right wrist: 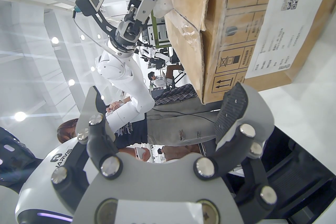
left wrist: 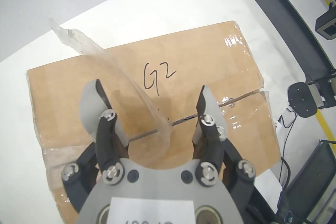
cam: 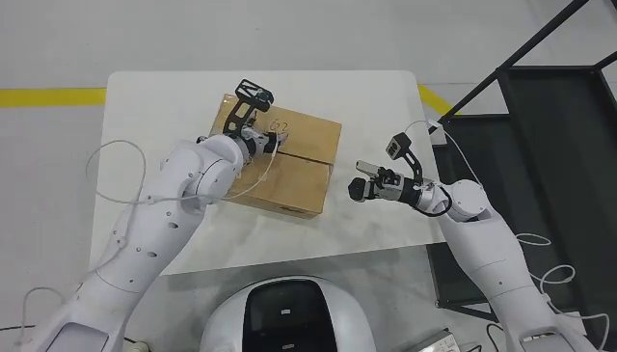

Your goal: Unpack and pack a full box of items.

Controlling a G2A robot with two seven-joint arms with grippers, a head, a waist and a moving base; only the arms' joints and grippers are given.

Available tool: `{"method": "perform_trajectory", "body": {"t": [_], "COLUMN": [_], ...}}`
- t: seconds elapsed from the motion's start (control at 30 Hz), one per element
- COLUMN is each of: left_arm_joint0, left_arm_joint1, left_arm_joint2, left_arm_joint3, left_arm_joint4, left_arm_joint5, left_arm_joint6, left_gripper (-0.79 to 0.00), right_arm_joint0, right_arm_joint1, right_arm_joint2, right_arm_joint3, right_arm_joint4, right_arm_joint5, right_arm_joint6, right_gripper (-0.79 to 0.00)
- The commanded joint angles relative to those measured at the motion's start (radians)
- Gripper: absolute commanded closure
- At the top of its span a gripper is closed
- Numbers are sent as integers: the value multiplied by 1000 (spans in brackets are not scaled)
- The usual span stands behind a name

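Box: the cardboard box [cam: 301, 176] sits mid-table, flaps shut; you see its long axis and top seam run left to right, the right end slightly nearer.
Tape: a clear tape strip [left wrist: 110, 62] stands up off the lid.
Left gripper: the left gripper [left wrist: 150, 87] hangs over the seam, fingers spread, tape between them, nothing pinched.
Right gripper: the right gripper [cam: 355, 180] is near the box's right face, fingers wide apart, holding nothing.
Surface: white table [cam: 376, 101].
Room: grey floor [cam: 289, 14], yellow line [cam: 53, 96], black rack [cam: 559, 111] to your right.

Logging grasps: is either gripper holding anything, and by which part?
Nothing is held. The left gripper is open above the box, a tape strip rising free between its jaws; the right gripper is open beside the box.
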Motion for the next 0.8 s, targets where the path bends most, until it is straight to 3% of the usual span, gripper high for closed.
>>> {"method": "perform_trajectory", "body": {"t": [0.0,0.27,0.53,0.77], "left_arm_joint0": [-2,27,146,237], "left_arm_joint1": [-2,-4,12,14], "left_arm_joint2": [-1,-21,-71,-90], "left_arm_joint3": [7,-25,-153,-176], "left_arm_joint4": [-2,-1,149,263], "left_arm_joint5": [7,11,38,89], "left_arm_joint6": [-11,-15,185,399], "left_gripper": [0,0,0,0], "right_arm_joint0": [0,0,0,0], "right_arm_joint1": [0,0,0,0], "right_arm_joint2": [0,0,0,0], "right_arm_joint3": [0,0,0,0], "right_arm_joint4": [0,0,0,0], "right_arm_joint5": [0,0,0,0], "right_arm_joint6": [0,0,0,0], "right_gripper": [-785,-785,-785,-785]}}
